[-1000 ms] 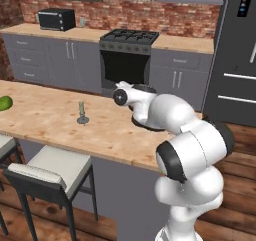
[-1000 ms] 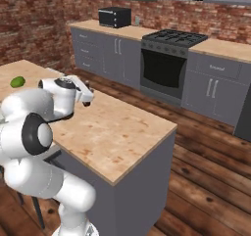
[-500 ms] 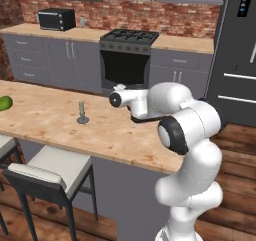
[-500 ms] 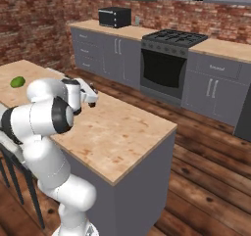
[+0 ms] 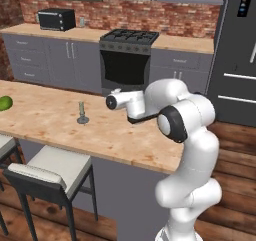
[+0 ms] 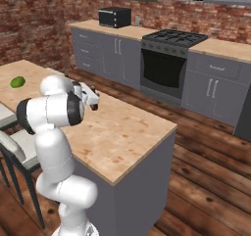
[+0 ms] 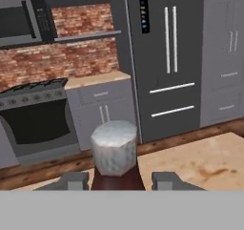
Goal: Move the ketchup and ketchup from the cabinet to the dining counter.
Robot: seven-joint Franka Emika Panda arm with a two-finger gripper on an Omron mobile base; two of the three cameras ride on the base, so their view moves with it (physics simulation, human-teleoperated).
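The arm has swung left, jaws (image 7: pixel 114 180) clamped on a ketchup (image 7: pixel 115 150) bottle, bench (image 7: pixel 209 162) beyond them, ready for placing.

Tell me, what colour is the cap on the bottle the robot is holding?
Silvery grey cap, on a dark red ketchup bottle; hand view shows it best.

a dark red-brown ketchup bottle (image 7: pixel 116 176) with a pale grey faceted cap sits between the claw (image 7: pixel 119 180) fingers, above the beige marbled tabletop (image 5: pixel 55 120).

Bottle (image 7: pixel 115 181) clamped, arm folded level
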